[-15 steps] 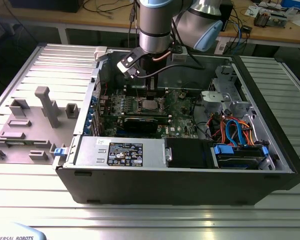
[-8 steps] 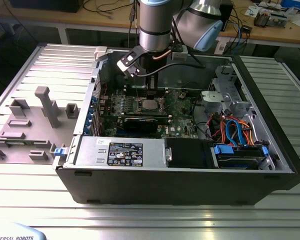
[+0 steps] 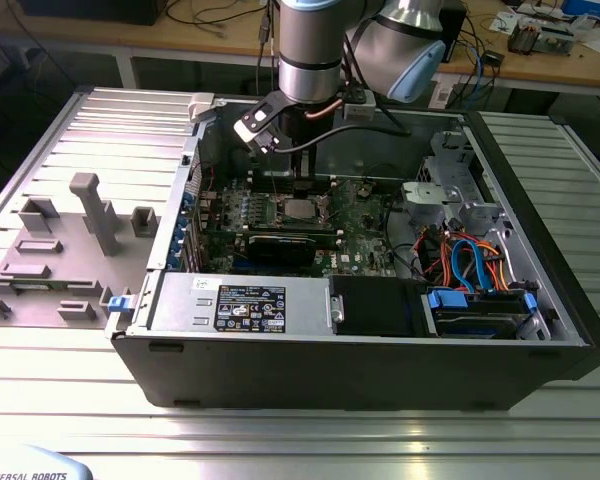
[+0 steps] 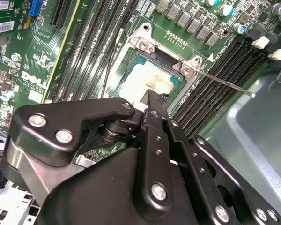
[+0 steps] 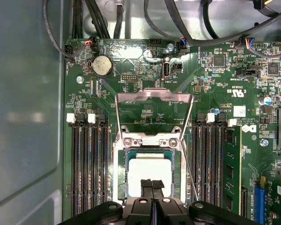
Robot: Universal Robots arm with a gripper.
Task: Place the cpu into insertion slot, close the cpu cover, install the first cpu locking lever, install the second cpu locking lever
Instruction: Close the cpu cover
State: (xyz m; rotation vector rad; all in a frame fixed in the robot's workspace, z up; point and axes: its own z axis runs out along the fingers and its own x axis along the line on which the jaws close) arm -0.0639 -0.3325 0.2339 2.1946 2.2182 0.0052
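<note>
open computer case (image 3: 360,370) on a slatted metal table (image 3: 280,440), with the arm reaching down into it. the end effector (image 3: 302,188) hangs over the green motherboard (image 5: 215,84). in the first wrist view the end effector (image 5: 152,184) is clenched: its two black pads (image 5: 146,183) meet along a thin seam, with nothing visible between them.

the cpu (image 5: 150,166), silver-grey top upward, lies flat in the insertion slot (image 5: 119,164) directly beneath the fingertips. whether the tips touch the chip or hang just above it cannot be told. in the second wrist view the cpu (image 4: 152,77) appears just past the tip of the end effector (image 4: 153,99).

the cpu cover (image 5: 153,96) is open, swung up on its hinge on the far side of the slot from the end effector. bare board shows through its square cut-out. a thin metal locking lever (image 5: 189,164) runs along one side of the slot, unlatched; in the second wrist view this locking lever (image 4: 225,84) juts out free across the memory slots (image 4: 210,79). black memory slots (image 5: 86,164) flank the socket on both sides of the end effector.
</note>
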